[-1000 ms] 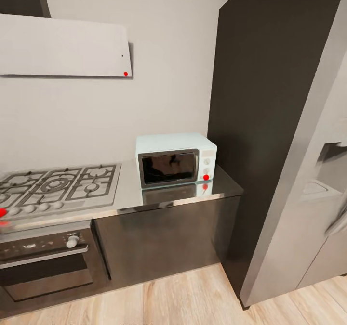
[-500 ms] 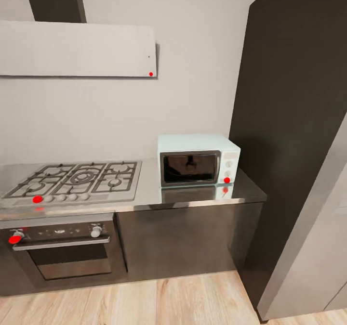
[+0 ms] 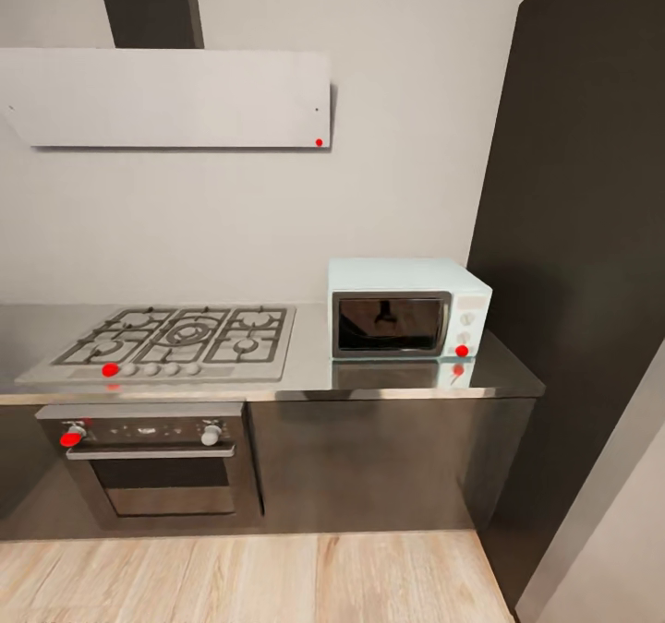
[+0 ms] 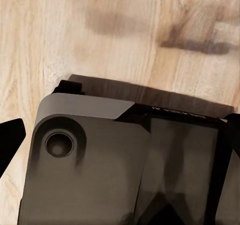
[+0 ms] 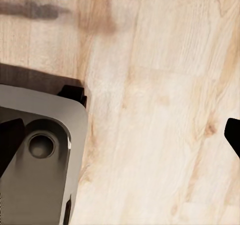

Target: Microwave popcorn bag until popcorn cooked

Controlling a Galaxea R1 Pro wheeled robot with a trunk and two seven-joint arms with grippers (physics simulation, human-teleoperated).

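- the microwave stands with its door closed at the right end of the steel surface, hard against a tall dark cabinet
- to its left lies the gas hob, the built-in oven beneath and a range hood above
- both wrist views look down on wooden floor and the grey robot base — each end effector shows dark fingertips at the picture edges, spread wide and holding nothing
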